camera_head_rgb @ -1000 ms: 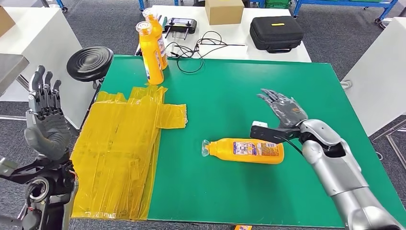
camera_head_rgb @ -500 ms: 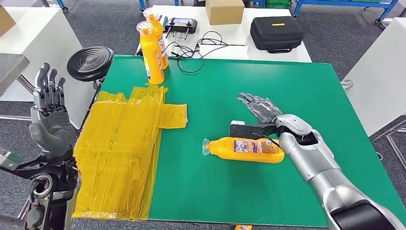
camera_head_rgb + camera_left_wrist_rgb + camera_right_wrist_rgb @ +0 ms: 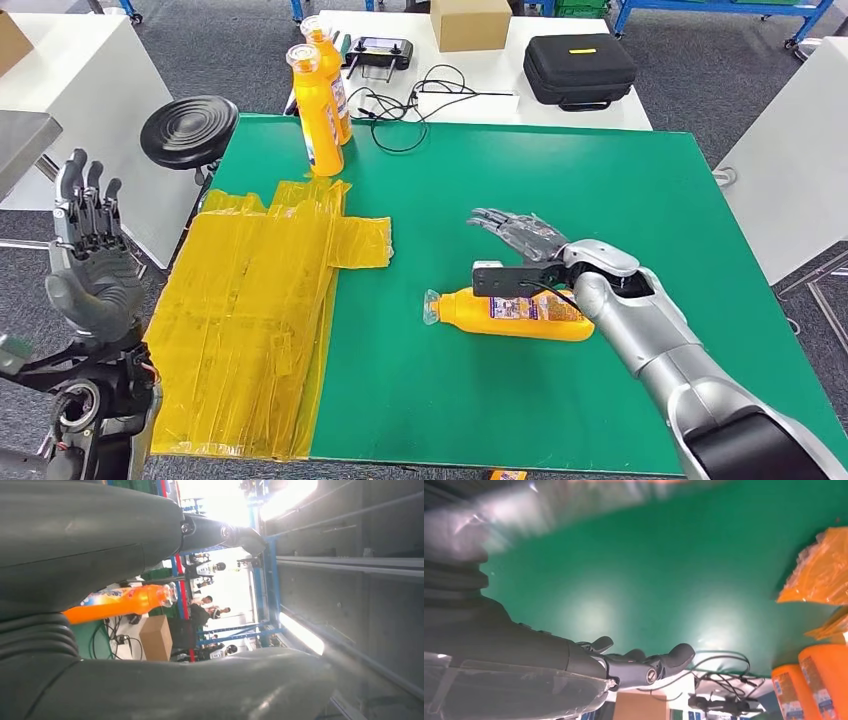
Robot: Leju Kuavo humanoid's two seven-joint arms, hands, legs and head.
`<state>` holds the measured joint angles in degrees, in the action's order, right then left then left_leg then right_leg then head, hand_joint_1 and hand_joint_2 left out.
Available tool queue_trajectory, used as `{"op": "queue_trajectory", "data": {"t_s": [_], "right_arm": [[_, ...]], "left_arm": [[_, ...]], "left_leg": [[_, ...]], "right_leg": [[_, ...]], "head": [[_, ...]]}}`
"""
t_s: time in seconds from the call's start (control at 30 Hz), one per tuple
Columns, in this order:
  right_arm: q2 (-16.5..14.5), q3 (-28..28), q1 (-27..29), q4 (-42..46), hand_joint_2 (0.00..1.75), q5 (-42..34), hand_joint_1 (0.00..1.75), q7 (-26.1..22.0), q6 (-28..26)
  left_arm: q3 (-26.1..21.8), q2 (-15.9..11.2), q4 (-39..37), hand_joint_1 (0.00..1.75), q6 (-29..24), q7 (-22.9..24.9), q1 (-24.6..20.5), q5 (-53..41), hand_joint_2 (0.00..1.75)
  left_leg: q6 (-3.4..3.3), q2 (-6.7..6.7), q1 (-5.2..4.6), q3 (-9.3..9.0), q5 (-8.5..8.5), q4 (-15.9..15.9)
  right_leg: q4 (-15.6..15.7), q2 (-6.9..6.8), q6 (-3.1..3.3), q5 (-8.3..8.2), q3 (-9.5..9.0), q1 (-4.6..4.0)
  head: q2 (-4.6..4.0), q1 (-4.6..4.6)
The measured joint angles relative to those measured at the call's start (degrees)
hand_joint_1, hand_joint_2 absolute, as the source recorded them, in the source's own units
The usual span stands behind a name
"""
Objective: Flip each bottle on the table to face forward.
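Here the right hand [image 3: 520,235] hovers open-fingered just beyond the lying bottle [image 3: 515,313].

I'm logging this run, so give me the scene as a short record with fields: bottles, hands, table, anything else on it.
lying bottle: orange bottle on its side on the green table, cap toward the yellow sheet
standing bottles: two orange bottles upright at the table's far left corner
right hand: right hand above the lying bottle, fingers spread, holding nothing
left hand: left hand raised beside the table, fingers apart, holding nothing
behind table: black case, cardboard box, cables on a white table
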<state>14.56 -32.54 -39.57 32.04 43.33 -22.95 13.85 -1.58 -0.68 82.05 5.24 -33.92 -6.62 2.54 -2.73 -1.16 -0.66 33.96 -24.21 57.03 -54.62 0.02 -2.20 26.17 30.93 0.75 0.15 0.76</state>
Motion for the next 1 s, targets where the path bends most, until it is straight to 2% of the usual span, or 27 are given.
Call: {"op": "queue_trajectory", "data": {"t_s": [0.27, 0.63, 1.0], "right_arm": [[3.61, -0.93, 5.12, 5.87, 1.75, -0.8, 0.0, 2.44, 0.72], [7.57, -2.83, 6.53, 7.5, 1.75, 4.43, 0.0, 6.88, 1.51], [8.86, -4.52, 6.48, 7.5, 1.75, 5.35, 0.0, 7.32, 1.49]], "left_arm": [[-0.24, 0.04, 1.05, 0.0, 0.08, 0.7, 0.67, -0.88, 0.0], [-1.53, 0.28, 3.29, 0.0, -0.28, 1.57, 2.52, -1.26, 0.0], [-2.46, 0.24, 4.28, 0.0, -0.5, 1.59, 3.36, -1.18, 0.0]], "left_leg": [[0.0, 0.01, -0.02, 0.01, 0.0, 0.0], [0.0, 0.0, -0.01, 0.02, 0.0, 0.0], [0.0, 0.0, -0.01, 0.02, 0.0, 0.0]], "right_leg": [[0.0, 0.0, 0.0, -0.01, -0.01, 0.0], [0.0, 0.0, 0.0, 0.0, -0.02, 0.01], [-0.01, 0.0, 0.0, 0.0, -0.02, 0.0]], "head": [[0.0, 0.01], [0.0, 0.01], [0.0, 0.01]]}}
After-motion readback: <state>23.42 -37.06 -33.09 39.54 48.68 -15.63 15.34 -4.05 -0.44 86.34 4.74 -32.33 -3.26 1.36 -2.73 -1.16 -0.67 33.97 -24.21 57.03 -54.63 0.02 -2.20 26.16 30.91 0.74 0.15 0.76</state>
